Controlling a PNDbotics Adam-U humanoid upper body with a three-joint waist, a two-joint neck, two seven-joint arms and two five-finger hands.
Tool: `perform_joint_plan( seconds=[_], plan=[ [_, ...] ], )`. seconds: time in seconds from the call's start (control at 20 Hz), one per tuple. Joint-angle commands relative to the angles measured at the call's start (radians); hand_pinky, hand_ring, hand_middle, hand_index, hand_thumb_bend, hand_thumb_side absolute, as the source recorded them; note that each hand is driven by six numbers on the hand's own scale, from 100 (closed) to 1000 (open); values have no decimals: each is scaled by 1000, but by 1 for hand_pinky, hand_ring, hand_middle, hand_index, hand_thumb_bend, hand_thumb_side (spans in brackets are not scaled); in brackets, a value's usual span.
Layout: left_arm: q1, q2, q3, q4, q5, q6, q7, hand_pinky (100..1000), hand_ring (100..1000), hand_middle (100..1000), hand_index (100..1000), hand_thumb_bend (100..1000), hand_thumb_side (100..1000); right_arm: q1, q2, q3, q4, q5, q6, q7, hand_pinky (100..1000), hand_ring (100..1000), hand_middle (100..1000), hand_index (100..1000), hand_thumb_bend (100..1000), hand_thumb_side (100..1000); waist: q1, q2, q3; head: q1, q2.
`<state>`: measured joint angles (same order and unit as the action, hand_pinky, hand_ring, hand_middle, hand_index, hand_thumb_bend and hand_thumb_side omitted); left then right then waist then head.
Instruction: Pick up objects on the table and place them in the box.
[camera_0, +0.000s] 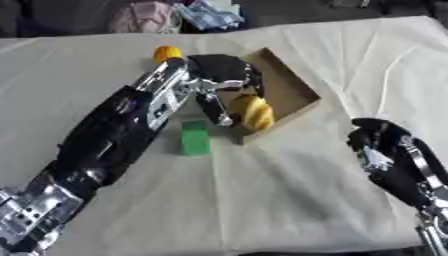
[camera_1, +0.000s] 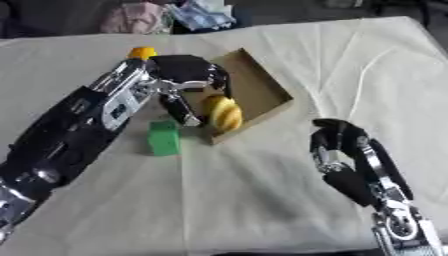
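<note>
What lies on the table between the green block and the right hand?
The near corner of the cardboard box and bare cream tablecloth lie between the green block and the right hand, as the left eye view shows.

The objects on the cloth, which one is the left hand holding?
The yellow ridged bread-like piece, held by the left hand at the cardboard box edge; the green block and orange ball lie untouched.

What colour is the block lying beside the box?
Green: the block lies on the cloth just left of the box, clearest in the left eye view.
</note>
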<state>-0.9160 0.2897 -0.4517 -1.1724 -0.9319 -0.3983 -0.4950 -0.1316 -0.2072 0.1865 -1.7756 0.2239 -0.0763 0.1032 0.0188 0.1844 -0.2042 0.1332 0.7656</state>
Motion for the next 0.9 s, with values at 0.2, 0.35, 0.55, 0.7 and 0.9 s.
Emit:
perform_joint_plan(
  seconds=[0.2,0.35,0.55,0.7,0.9],
  plan=[
    [-19,23,11,-26,-18,-3,-32,770,745,784,841,419,130,-6,-7,-2,-10,-6,-2,0,650,637,594,783,100,518,-10,-16,0,0,4],
    [-23,38,14,-46,-9,1,-38,771,744,777,834,417,124,-7,-7,-3,-10,-6,-2,-1,650,637,594,783,100,517,-10,-18,0,-1,4],
    [-32,86,25,-105,39,15,-64,762,715,750,812,397,120,-5,-8,-6,-9,-5,-1,-3,650,637,594,783,100,516,-10,-20,6,-6,4],
    [-38,141,30,-162,113,35,-124,759,709,747,810,385,132,-3,-10,-10,-9,-3,0,-7,650,637,594,783,100,517,-7,-21,12,-11,4],
    [-31,212,31,-229,206,67,-225,763,713,749,814,397,160,-3,-12,-13,-9,0,0,-9,650,637,594,783,100,514,-4,-22,20,-19,4]
  ],
)
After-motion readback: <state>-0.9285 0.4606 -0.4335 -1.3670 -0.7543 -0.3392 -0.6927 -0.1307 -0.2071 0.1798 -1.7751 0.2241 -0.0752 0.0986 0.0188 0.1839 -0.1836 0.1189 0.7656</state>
